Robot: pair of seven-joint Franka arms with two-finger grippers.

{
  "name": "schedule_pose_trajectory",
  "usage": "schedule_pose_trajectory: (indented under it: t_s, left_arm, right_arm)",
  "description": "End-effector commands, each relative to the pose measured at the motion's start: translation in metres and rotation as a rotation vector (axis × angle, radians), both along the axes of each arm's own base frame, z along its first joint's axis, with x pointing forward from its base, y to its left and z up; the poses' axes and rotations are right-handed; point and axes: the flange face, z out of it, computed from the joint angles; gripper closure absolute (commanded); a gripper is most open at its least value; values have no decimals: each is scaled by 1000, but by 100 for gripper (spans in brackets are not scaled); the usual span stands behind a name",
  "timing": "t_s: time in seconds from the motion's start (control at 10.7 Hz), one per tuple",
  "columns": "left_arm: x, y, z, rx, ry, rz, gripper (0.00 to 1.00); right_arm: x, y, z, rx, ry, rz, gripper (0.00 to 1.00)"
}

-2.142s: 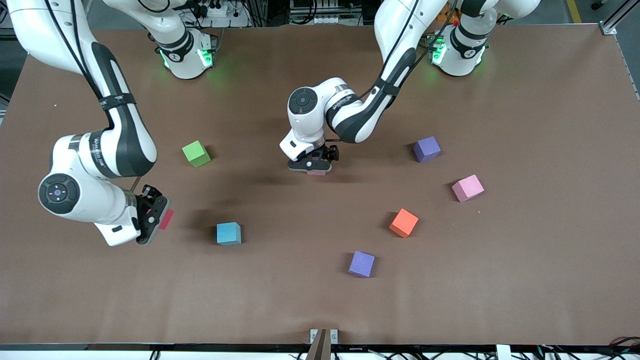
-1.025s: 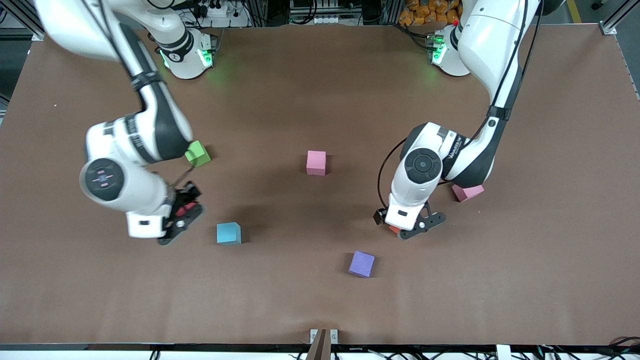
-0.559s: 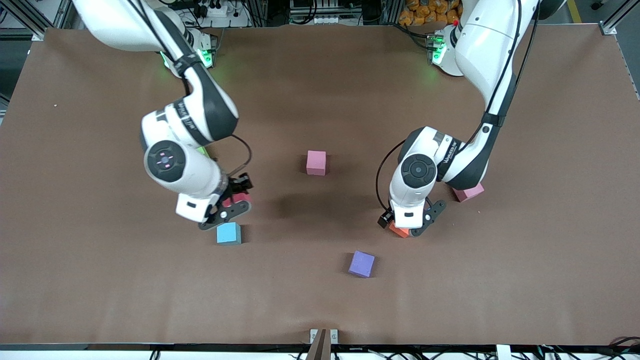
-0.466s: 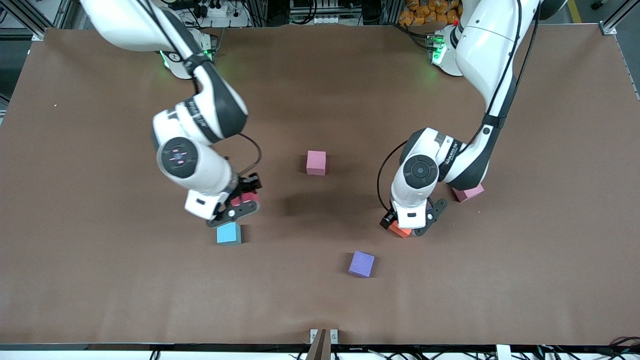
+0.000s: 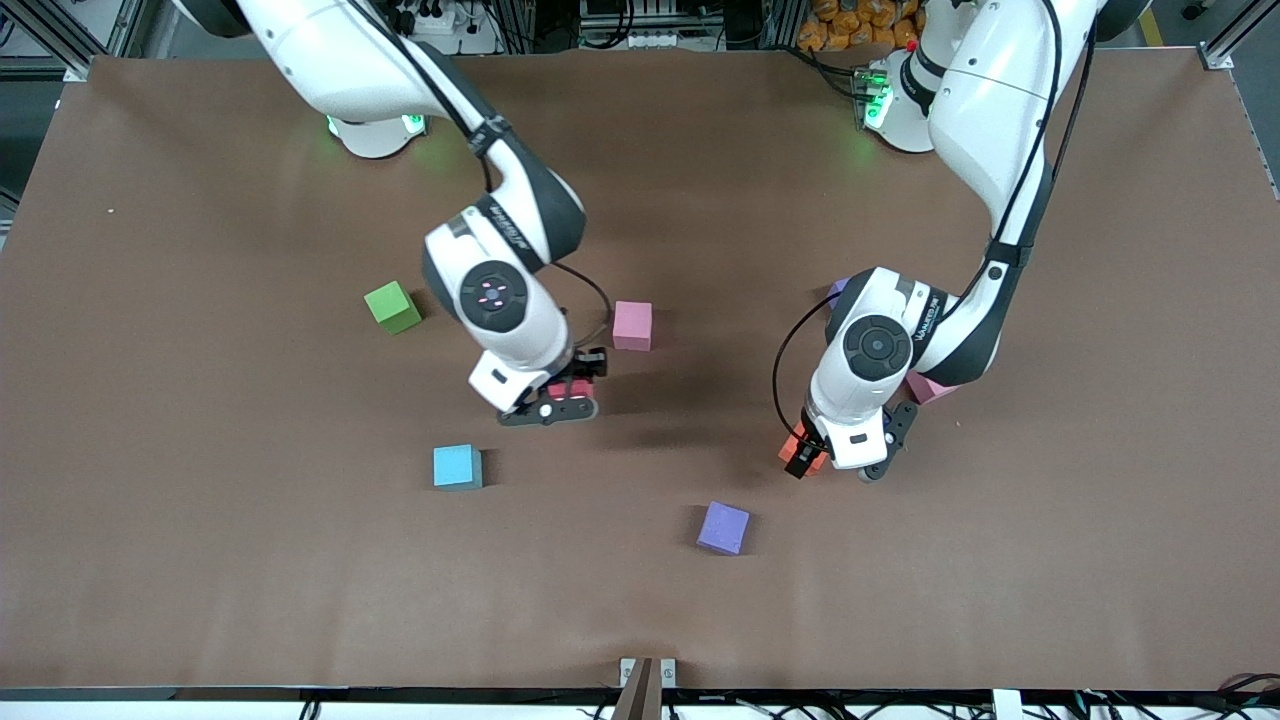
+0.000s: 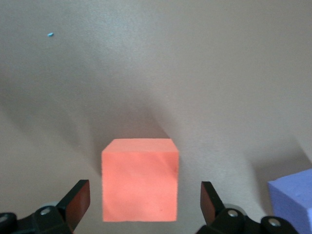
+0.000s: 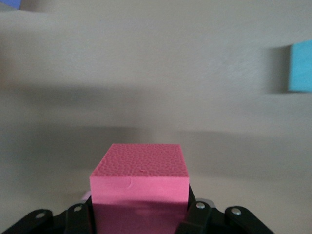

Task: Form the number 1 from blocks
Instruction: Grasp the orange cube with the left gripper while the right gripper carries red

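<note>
Left wrist view shows the orange block point(image 6: 140, 179) on the worktop point(image 6: 195, 73) between the wide-spread fingers point(image 6: 78, 202) of the left gripper point(image 6: 141, 204), gaps on both sides, a purple cube point(image 6: 292, 200) near. Right wrist view shows the red block point(image 7: 140, 183) clamped in the right gripper point(image 7: 139, 214), over bare worktop. The front view shows one pink block point(image 5: 632, 325) just beside the right gripper point(image 5: 560, 395), and the blue block point(image 5: 457, 466).

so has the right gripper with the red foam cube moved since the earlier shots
Yes. The right gripper, jaws shut on the red foam cube, has travelled from the right arm's end toward the table's middle, passing the light blue foam cube, which stayed put.
</note>
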Motion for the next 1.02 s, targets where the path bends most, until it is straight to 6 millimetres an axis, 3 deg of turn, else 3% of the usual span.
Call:
schedule_pose_trajectory:
  t_s: [0.0,0.65,0.84,0.93]
  left_arm:
    - [0,-4,-7,-22,-16,25,0]
    - [-5,-2,-37,2,21,-5,0]
    - [-3,4,-37,9,22,-55,86]
    - [-2,5,-36,8,21,-60,100]
  right_arm:
    - [-3,27,-16,5,-4,-88,100]
    - [-35,67,-62,-17,30,-76,100]
    - [-38,74,-68,0,14,-83,100]
    - [-40,75,-73,-8,18,-101,100]
